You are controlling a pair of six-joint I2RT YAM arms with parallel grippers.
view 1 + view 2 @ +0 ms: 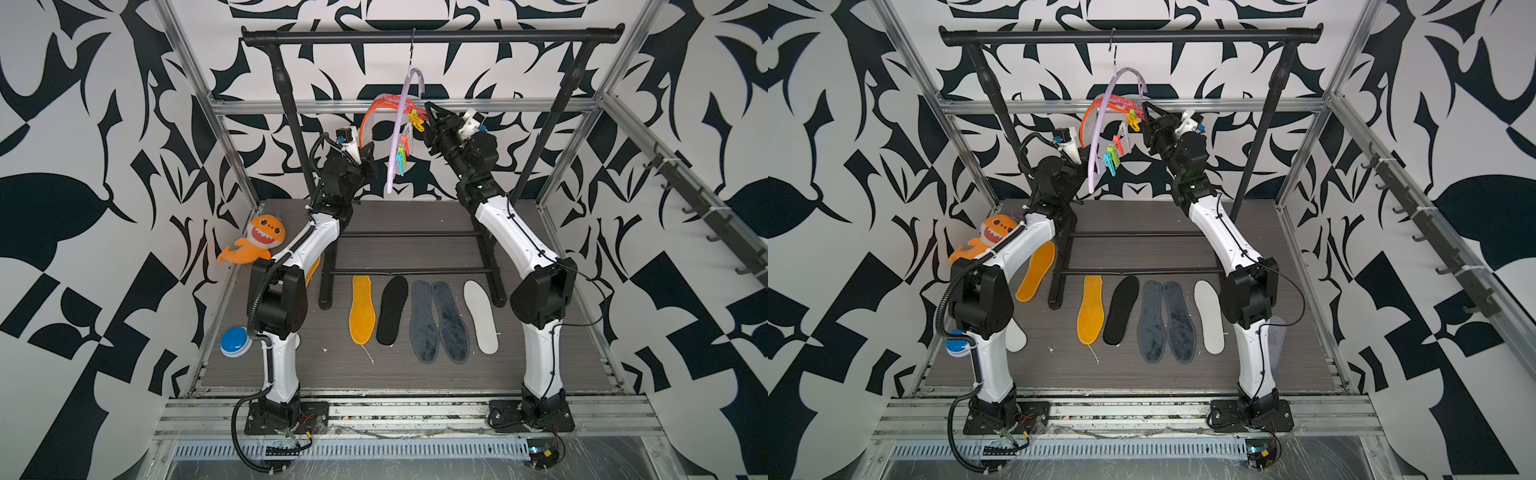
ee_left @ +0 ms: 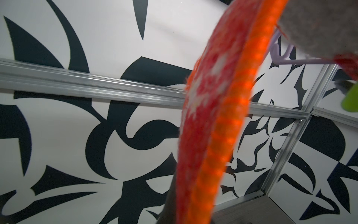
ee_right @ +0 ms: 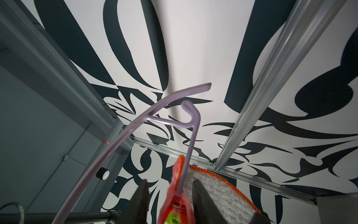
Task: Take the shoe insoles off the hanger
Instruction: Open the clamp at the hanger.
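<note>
From the black clothes rail hangs the lilac hanger, tilted. The grey, orange-rimmed insole is pegged to it, arching down to the left gripper, which is closed on its lower end. The right gripper has its jaws apart, one each side of the red peg clamping the insole's top end

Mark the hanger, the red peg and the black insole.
hanger (image 3: 120,141): right wrist view, on its curved arm.
red peg (image 3: 174,197): right wrist view, on its body.
black insole (image 1: 392,309): in a top view, on its middle.
</note>
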